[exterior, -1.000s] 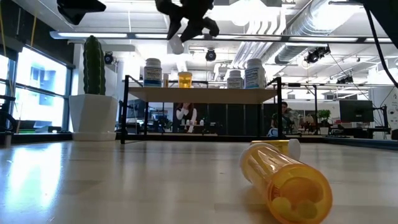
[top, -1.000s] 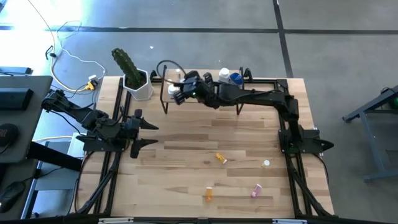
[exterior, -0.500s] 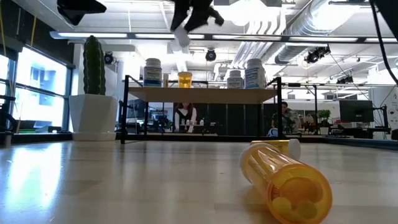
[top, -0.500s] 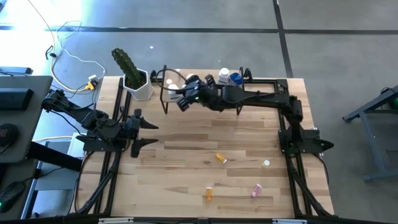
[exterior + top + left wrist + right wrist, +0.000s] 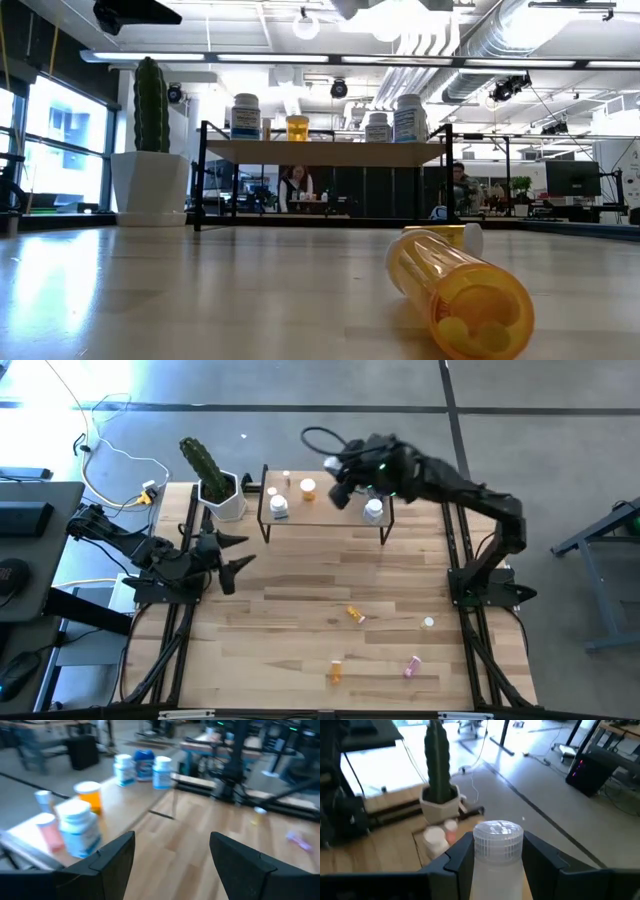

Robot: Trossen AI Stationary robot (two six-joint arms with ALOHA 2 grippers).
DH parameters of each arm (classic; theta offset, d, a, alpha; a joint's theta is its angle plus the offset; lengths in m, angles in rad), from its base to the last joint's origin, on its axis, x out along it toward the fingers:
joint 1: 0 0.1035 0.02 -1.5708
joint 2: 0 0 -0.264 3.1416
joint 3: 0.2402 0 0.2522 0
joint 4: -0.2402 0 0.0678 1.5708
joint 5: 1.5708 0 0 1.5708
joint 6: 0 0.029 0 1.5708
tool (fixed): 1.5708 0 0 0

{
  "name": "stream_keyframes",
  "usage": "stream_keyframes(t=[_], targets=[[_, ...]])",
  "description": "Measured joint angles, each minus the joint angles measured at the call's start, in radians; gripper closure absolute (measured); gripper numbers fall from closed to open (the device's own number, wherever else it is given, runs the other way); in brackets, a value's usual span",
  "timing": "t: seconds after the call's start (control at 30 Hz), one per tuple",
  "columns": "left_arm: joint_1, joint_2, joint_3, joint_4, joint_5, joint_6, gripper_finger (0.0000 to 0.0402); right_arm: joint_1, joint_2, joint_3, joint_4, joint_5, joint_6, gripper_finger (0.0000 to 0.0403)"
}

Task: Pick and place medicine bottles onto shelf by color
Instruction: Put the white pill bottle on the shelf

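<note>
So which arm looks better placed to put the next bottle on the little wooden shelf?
The right one, I'd say: its gripper already holds a clear white-capped bottle above the low light-wood shelf, while the left gripper waits open beside it.

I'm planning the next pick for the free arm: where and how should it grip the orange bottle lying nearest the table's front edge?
Grip the orange bottle across the middle of its round body, coming straight down from above. It lies on its side on the table, so the cap end gives little hold, and nothing crowds it; the pink bottle lies well apart. The left gripper is open and free.
</note>
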Motion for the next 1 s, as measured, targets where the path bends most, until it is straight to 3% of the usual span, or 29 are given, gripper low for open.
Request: stream_keyframes(t=[0.1,0.2,0.5,0.77,1.0], targets=[[0.0,0.0,0.0,0.002,-0.08,-0.011,0.0154,-0.039,-0.033,-0.004,-0.092,-0.079,-0.031,0.0274],[0.0,0.0,0.0,0.004,-0.149,-0.017,0.0154,-0.073,-0.092,-0.137,-0.069,-0.171,-0.056,0.0274],[0.0,0.0,0.0,0.017,-0.256,-0.043,0.0154,-0.148,-0.427,-0.7,0.474,-0.4,0.08,0.0274],[0.0,0.0,0.0,0.027,-0.263,-0.046,0.0154,-0.052,-0.526,-1.026,1.065,-0.396,0.095,0.0274],[0.0,0.001,0.0,0.037,-0.27,-0.043,0.0154,0.057,-0.441,-1.121,1.287,-0.239,0.099,0.0274]])
